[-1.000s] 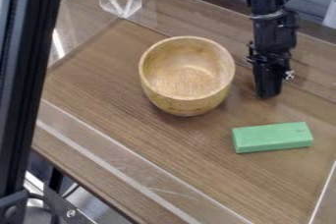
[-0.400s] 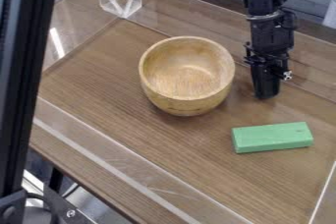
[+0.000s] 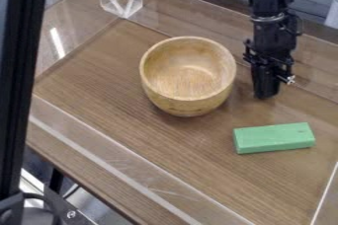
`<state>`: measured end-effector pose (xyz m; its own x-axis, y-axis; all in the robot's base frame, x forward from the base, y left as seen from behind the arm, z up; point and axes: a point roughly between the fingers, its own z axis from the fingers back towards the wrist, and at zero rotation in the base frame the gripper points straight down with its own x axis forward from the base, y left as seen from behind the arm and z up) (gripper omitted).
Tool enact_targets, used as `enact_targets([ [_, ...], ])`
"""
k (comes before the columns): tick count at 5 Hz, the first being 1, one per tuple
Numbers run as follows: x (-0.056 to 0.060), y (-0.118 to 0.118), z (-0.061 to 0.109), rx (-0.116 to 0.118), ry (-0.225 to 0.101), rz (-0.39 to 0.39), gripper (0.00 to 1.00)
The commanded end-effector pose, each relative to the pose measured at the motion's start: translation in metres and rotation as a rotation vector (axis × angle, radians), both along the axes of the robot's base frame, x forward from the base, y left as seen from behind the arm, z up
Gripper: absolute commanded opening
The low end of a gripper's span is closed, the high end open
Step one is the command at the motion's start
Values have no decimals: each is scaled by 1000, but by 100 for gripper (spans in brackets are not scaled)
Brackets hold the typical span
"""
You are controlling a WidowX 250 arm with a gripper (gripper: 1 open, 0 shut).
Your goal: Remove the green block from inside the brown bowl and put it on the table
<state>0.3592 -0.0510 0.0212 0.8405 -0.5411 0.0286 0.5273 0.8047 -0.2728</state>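
The green block (image 3: 275, 137) lies flat on the table (image 3: 119, 101), to the right of and nearer than the brown bowl (image 3: 189, 75). The bowl's hollow shows only bare wood grain. My gripper (image 3: 267, 92) hangs from the black arm just right of the bowl, its fingers pointing down and shut on nothing, tips close to the tabletop. It stands behind the block, a short way apart from it.
Low clear acrylic walls (image 3: 126, 163) run along the table's edges, with a clear folded piece (image 3: 122, 0) at the back left. A dark vertical post (image 3: 24, 81) crosses the left side of the view.
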Motion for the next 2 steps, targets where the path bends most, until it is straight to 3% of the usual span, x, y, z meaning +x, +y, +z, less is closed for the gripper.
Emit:
enact_targets([
  [1,7,2,28,25,-90,-6,0],
  [2,5,0,30,51,-102,10,0],
])
